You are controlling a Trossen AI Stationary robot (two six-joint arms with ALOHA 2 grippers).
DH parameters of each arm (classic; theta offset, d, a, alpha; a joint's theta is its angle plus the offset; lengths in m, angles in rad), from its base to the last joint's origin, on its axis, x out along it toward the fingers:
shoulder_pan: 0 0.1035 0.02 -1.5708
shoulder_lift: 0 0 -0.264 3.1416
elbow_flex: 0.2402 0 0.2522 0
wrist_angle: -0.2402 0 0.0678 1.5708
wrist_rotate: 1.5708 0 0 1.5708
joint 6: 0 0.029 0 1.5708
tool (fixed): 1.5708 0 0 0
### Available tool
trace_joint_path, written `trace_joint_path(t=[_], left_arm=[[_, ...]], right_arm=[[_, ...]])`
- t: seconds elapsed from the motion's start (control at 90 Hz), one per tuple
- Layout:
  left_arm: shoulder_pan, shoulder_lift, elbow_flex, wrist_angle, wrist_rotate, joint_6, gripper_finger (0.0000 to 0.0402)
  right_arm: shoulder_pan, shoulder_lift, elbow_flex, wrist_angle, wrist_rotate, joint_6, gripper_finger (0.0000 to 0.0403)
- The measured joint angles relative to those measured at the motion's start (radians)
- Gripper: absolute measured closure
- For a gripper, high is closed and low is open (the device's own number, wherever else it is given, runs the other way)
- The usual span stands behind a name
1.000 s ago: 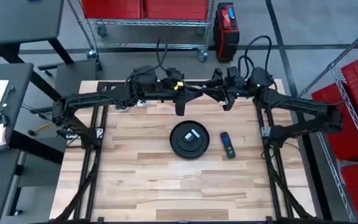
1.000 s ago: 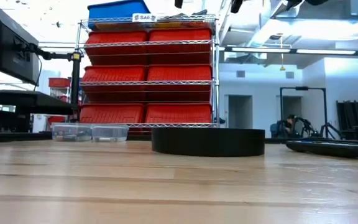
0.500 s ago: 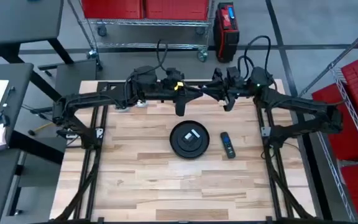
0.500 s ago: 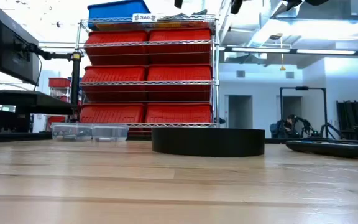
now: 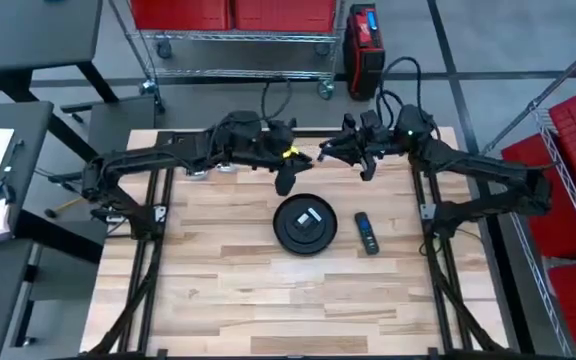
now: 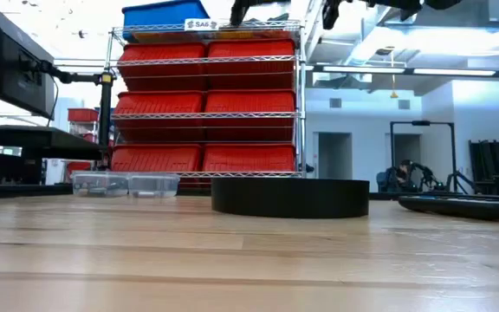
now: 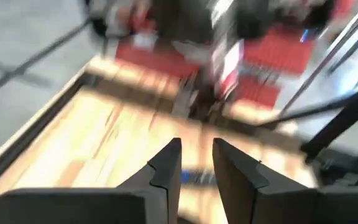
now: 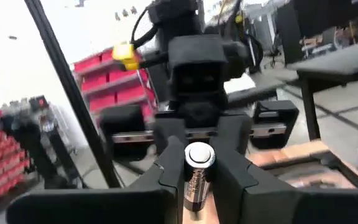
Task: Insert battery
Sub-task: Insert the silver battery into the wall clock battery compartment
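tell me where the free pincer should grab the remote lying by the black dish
Grip the remote across its narrow width, on the two long edges near mid-length, coming straight down from above. It lies flat on the table, long and slim, apart from the black dish, so both sides look clear for the left pincer.

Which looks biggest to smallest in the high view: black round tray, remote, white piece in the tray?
1. Black round tray
2. Remote, narrow and plainly smaller than the tray
3. White piece lying in the tray, smallest
All sit at table level, so nearness doesn't skew it.
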Motion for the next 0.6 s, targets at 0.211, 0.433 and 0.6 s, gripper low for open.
trace_joint_path(t=[0.211,0.433,0.6], left_arm=[[-0.001,-0.047,0.001,-0.281,0.005,0.011,0.0330],[-0.018,-0.049,-0.025,-0.400,0.001,-0.056,0.0330],[-0.074,-0.047,-0.121,-0.378,-0.064,-0.136,0.0329]], right_arm=[[0.002,0.002,0.000,-0.232,-0.048,-0.161,0.0366],[0.040,0.006,0.000,-0.502,-0.028,-0.397,0.0366],[0.096,0.022,-0.021,-0.585,0.072,-0.518,0.0366]])
